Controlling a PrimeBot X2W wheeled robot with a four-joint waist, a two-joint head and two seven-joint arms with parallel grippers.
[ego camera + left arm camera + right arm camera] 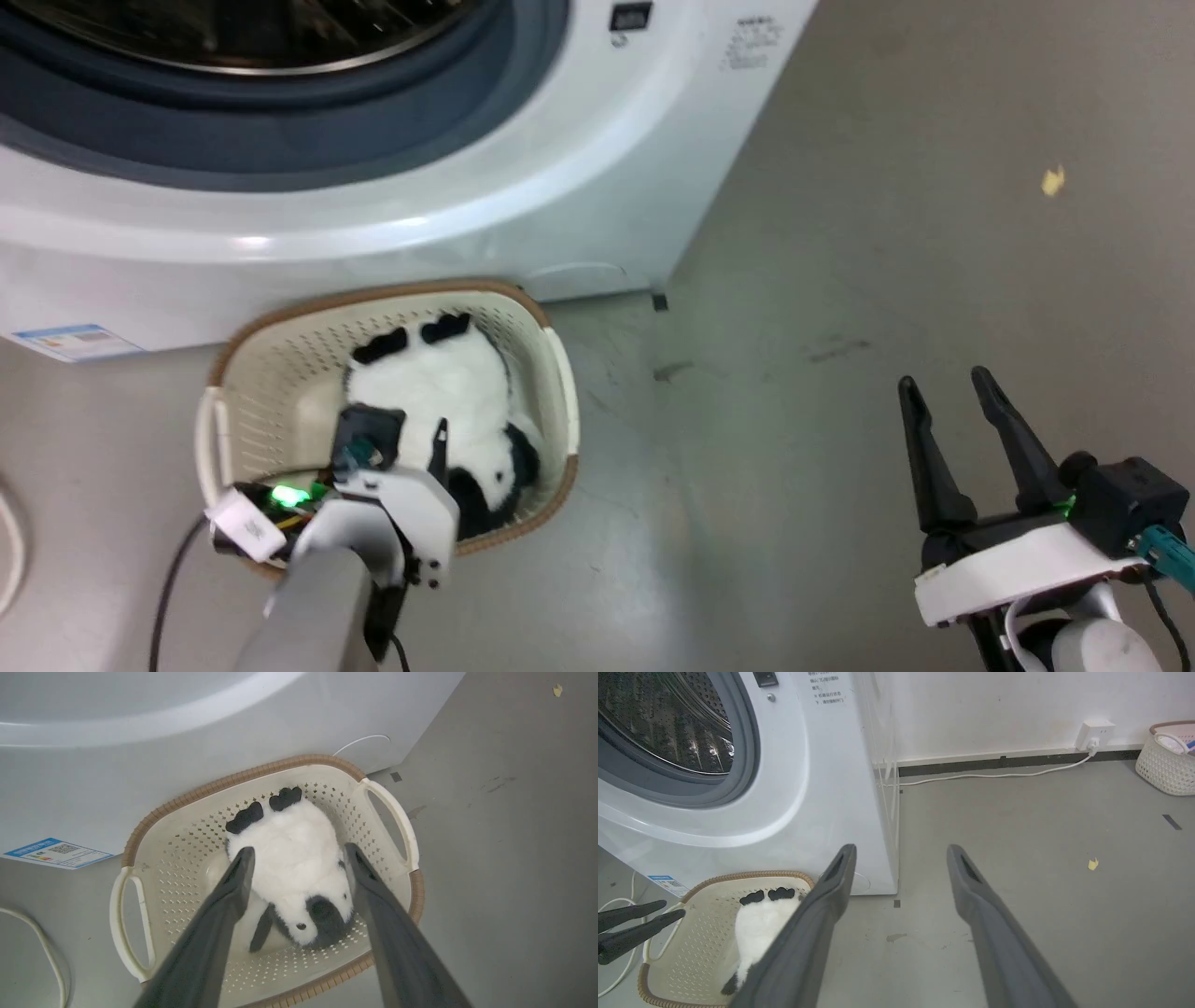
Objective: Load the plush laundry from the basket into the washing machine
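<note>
The panda soft toy [294, 858] lies in the cream basket [261, 772], its black feet toward the washing machine [523, 187]. The basket [280, 317] stands on the floor against the washer's front, below the grey gasket [280, 140] and the steel drum [658, 723]. My left gripper [299, 851] hangs over the basket, open, one finger on each side of the panda's white body; I cannot tell if they touch it. In the head view it [406, 439] covers the near part of the toy [439, 383]. My right gripper [945, 385] is open and empty over bare floor, far right of the basket.
A white cable [42, 947] loops on the floor left of the basket. A blue label [70, 341] sits low on the washer's front. A second white basket [1164, 765] stands by the wall socket [1097, 732]. A yellow scrap [1053, 180] lies on the grey floor.
</note>
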